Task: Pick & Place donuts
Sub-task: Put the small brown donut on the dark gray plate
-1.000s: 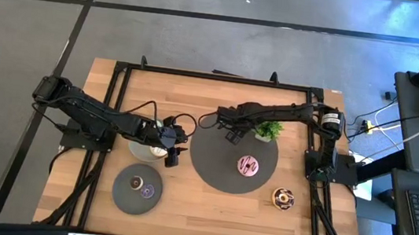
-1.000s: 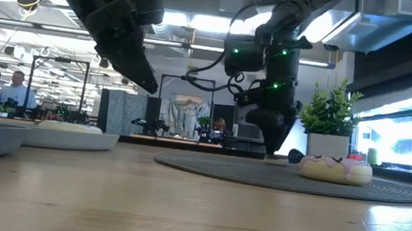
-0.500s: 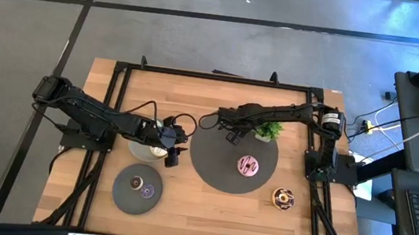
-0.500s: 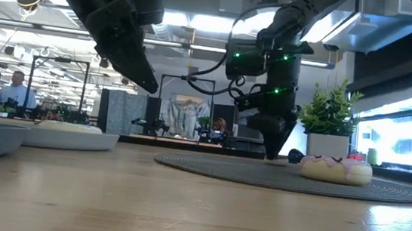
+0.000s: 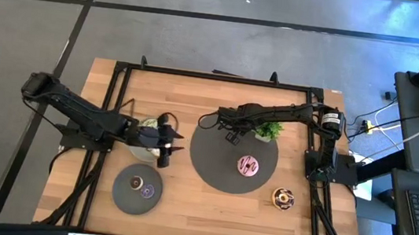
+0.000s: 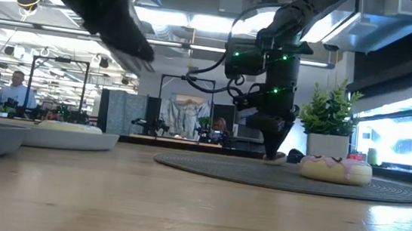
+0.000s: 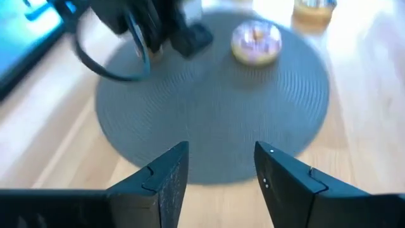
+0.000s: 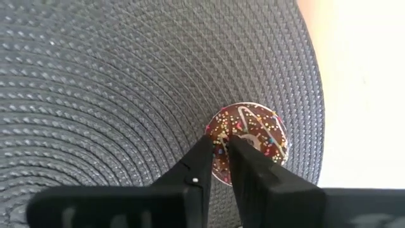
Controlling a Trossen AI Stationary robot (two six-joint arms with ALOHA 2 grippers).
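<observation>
My right gripper pinches the rim of a small chocolate-sprinkled donut near the edge of the large round grey woven mat. My left gripper hovers, fingers apart and holding nothing, beside the mat above the wooden desk.

No text, label, brand, number or sign can be read anywhere.

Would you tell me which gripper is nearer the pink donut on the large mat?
Right. The right gripper is over the mat's far edge, near the pink donut; the left gripper is off the mat.
</observation>
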